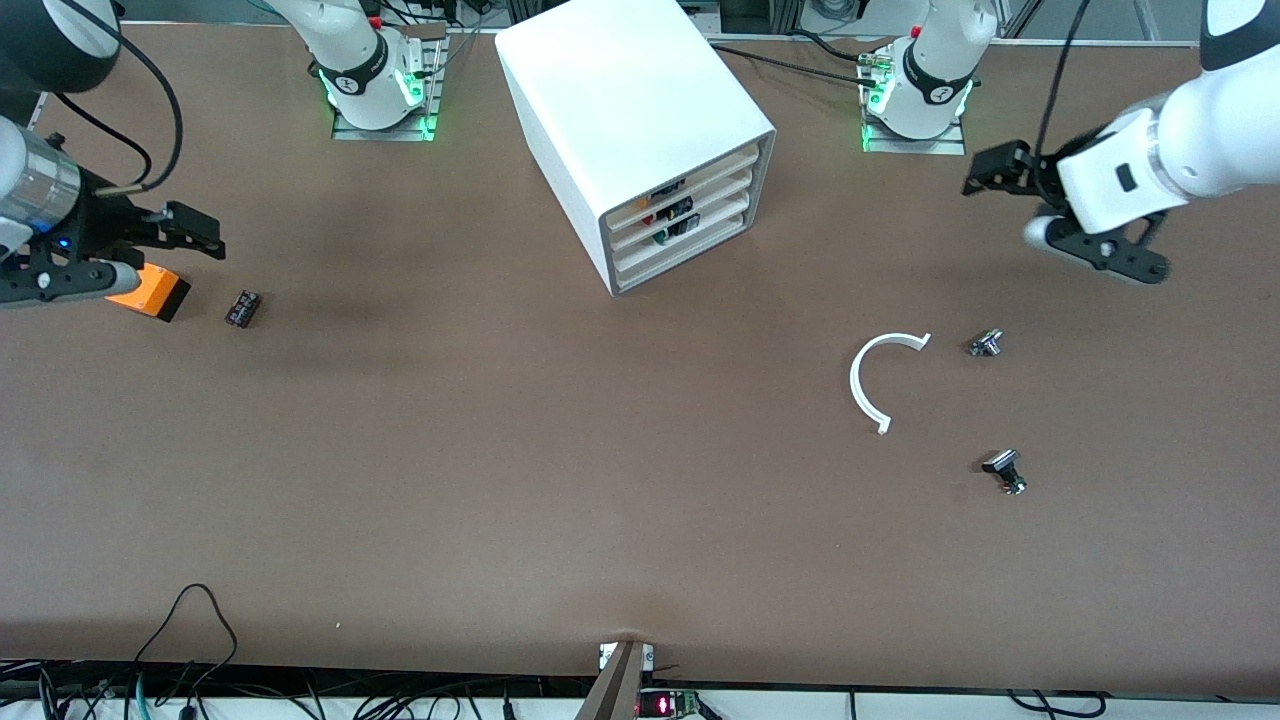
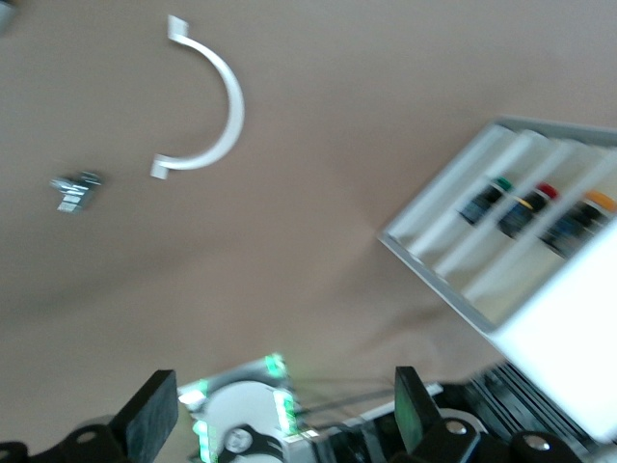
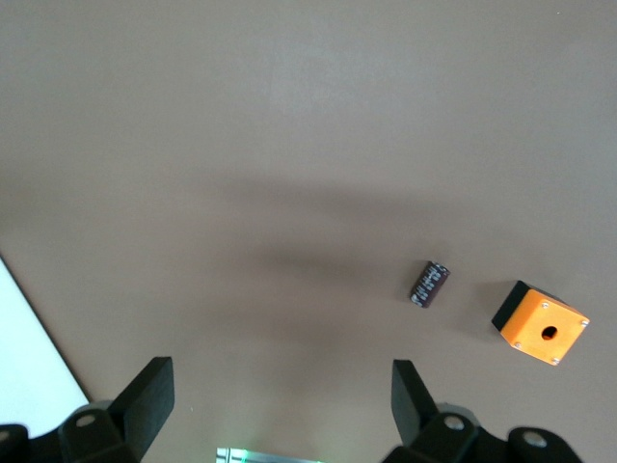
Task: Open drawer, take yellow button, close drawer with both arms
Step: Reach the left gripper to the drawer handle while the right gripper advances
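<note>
Evidently nothing is done yet: the drawer [image 1: 682, 187], top of four in the one white cabinet [image 1: 620, 110], sits shut with the button [image 2: 578, 220] inside. Left hand [image 1: 1060, 215] and right hand [image 1: 150, 245] both hover open and empty over the bench [image 1: 500, 450]; opening, taking and closing all remain

The left end effector [image 2: 280, 420] shows at the bottom of the frame, its two black fingers [image 2: 149, 420] spread wide with nothing between them. At the upper left a white curved strip [image 2: 227, 96] lies on the brown counter [image 2: 318, 145], and a small silver metal fitting lies near it at the left edge. At the right, the white cabinet [image 2: 564, 333] shows its stacked drawers [image 2: 453, 241] (all pushed in), with green-, red- and orange-capped buttons [image 2: 525, 210] visible inside.
</note>
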Robot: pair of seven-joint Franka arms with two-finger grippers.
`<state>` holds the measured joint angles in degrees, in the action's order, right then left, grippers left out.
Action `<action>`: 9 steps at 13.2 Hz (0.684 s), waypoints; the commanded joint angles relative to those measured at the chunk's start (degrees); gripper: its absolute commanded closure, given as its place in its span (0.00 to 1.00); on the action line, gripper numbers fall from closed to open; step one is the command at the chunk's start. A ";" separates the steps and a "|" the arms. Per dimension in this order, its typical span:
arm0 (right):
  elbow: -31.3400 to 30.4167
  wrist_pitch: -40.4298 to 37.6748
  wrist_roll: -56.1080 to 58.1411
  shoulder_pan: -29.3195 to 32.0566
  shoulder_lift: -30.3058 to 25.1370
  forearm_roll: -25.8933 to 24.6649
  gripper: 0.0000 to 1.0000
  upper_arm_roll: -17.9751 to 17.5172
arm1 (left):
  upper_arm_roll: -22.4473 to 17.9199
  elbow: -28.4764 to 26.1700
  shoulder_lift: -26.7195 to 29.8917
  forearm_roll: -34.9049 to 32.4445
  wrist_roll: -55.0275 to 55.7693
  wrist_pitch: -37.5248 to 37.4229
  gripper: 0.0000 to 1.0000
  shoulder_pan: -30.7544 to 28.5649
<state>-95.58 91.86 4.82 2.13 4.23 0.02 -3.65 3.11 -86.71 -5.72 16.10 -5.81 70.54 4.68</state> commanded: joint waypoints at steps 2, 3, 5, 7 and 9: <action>0.57 3.14 -9.71 -2.21 2.97 0.60 0.00 -0.57 | -0.12 0.75 -9.54 14.79 -1.65 -7.06 0.01 -0.29; 0.57 3.41 -12.79 -3.00 3.41 0.60 0.00 -0.57 | -0.04 0.75 -12.18 18.76 -2.62 -7.78 0.01 -0.11; 0.57 4.73 -15.63 -4.76 4.12 0.60 0.00 -0.57 | 1.54 -0.83 -14.49 24.48 -3.15 -6.92 0.01 -0.11; 0.66 5.61 -19.22 -6.17 4.64 0.77 0.00 -0.57 | 2.33 -0.92 -14.58 24.51 -5.51 -0.97 0.01 0.50; 0.57 5.70 -23.08 -8.36 5.00 1.03 0.00 -0.66 | 3.04 -5.72 -15.02 25.47 -15.85 7.37 0.01 1.64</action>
<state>-95.56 97.30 -14.51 -4.54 8.67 0.24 -4.40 5.87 -88.23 -21.89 39.78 -14.05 72.44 5.39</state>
